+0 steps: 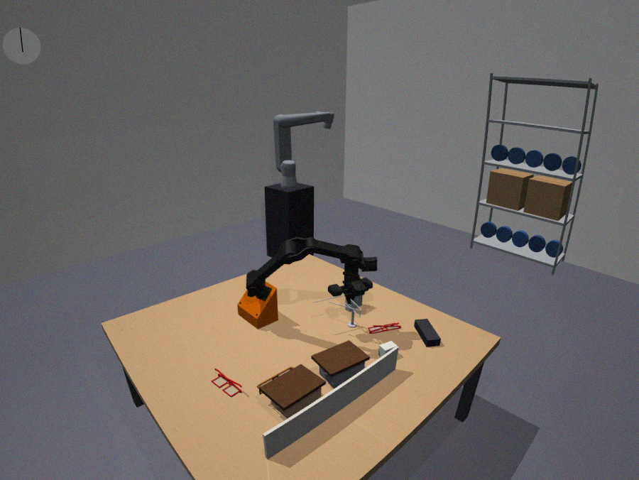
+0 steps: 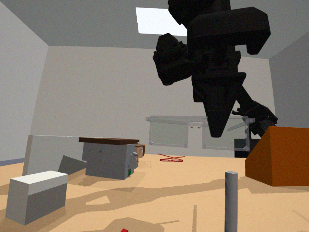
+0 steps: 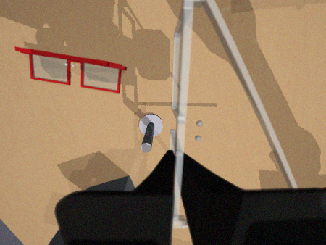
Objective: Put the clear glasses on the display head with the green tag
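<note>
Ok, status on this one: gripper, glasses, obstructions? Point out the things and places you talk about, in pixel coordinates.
Gripper (image 1: 351,300) (image 2: 216,136) (image 3: 173,155) shut on clear glasses (image 1: 355,307) (image 2: 197,118) (image 3: 184,72). Glasses aloft, off the green-tagged head (image 2: 132,162). Nothing visibly blocking; wrist view misses that head.

Two plain grey walls (image 1: 180,128) (image 2: 159,74) meet in a corner behind a light wooden table (image 1: 191,351) (image 2: 174,194) (image 3: 246,152) with dark legs. The floor (image 1: 67,356) is smooth and bluish grey. At one wall there stands a tall grey metal shelf unit (image 1: 481,170); it carries brown boxes (image 1: 508,189) and dark blue round objects (image 1: 534,158). A pale round clock (image 1: 30,49) hangs on the other wall. In the grey ceiling (image 2: 100,27) there is a bright white rectangular panel (image 2: 159,22).
</note>
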Motion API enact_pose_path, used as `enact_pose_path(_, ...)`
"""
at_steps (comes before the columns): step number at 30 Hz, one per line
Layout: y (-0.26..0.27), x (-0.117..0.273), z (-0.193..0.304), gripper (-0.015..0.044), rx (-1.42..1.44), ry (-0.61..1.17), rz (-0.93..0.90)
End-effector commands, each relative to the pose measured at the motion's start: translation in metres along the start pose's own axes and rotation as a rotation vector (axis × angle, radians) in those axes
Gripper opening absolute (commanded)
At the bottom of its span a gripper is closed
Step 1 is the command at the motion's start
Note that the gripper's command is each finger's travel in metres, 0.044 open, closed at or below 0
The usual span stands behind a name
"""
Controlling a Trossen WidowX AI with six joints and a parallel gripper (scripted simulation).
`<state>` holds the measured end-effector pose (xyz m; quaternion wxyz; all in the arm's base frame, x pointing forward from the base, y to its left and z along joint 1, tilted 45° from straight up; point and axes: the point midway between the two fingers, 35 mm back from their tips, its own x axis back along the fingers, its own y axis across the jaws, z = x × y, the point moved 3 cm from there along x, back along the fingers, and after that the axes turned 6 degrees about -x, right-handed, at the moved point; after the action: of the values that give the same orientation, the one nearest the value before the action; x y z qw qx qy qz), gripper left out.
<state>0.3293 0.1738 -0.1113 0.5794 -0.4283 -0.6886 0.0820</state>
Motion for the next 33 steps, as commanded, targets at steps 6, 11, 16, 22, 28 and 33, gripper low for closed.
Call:
enact_pose_path(6,-0.002,-0.001,0.011,0.0000,0.311,0.007,-0.001)
enact_pose_path(11,-0.003,-0.001,0.017,0.0000,0.496,0.007,-0.001)
enact_pose_path(16,-0.004,-0.001,0.023,0.0000,0.681,0.007,-0.001)
enact_pose_path(22,-0.005,-0.001,0.030,0.0000,0.902,0.007,-0.002)
enact_pose_path(28,-0.006,-0.002,0.037,0.0000,1.124,0.008,-0.002)
enact_pose_path(33,-0.007,-0.002,0.043,0.0000,1.308,0.008,-0.002)
